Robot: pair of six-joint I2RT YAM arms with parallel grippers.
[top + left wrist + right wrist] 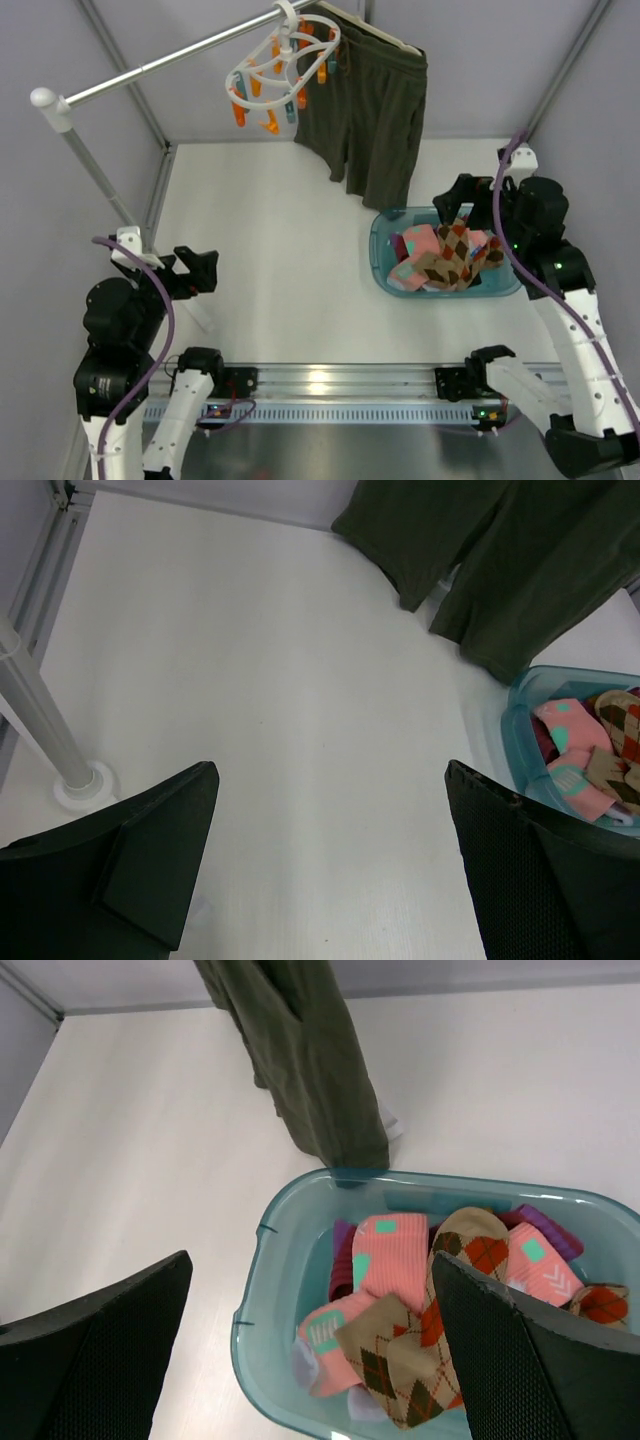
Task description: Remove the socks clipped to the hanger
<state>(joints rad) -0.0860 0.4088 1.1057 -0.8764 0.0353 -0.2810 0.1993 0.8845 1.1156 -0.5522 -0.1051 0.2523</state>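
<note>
Several socks heaped in bin, lower ones buried; hanger edge overlaps shorts; both jaws wide apart, empty.

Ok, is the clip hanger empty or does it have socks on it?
Empty. The hanger shows only bare pegs; the socks lie in the teal tub.

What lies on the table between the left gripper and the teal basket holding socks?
Nothing: between the left gripper and the teal basket of socks the white table is bare, as the top external view shows.
</note>
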